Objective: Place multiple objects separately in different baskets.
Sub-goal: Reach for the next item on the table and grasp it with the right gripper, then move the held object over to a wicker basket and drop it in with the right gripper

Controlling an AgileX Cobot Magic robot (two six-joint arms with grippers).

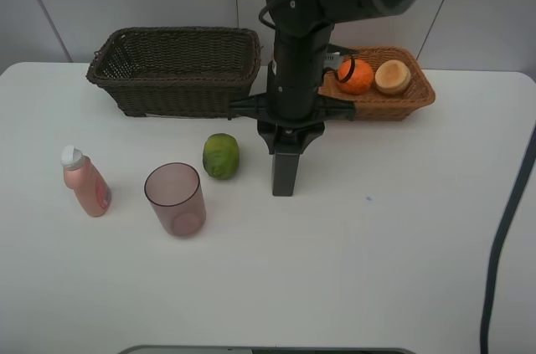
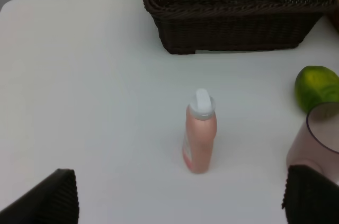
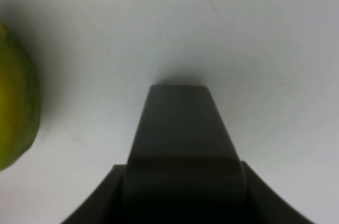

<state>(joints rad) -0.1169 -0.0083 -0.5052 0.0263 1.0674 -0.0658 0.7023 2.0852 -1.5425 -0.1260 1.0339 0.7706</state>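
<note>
Deep dark brown basket (image 1: 180,86) at the table's 11 o'clock. Shallower orange-tan basket (image 1: 419,99) at 1 o'clock, holding the mandarin (image 1: 355,75) and a pale tan round fruit (image 1: 392,76) side by side. Closed right gripper at centre. Green fruit (image 1: 221,156) near its 9 o'clock. Mauve cup (image 1: 175,199) upright at the fruit's 7 o'clock. White-capped pink bottle (image 1: 84,182) upright at the cup's 9 o'clock.

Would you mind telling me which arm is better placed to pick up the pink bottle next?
Left. Its open left gripper squarely faces the pink bottle, which stands upright on the table's left side. The right gripper is mid-table and closed on nothing.
</note>
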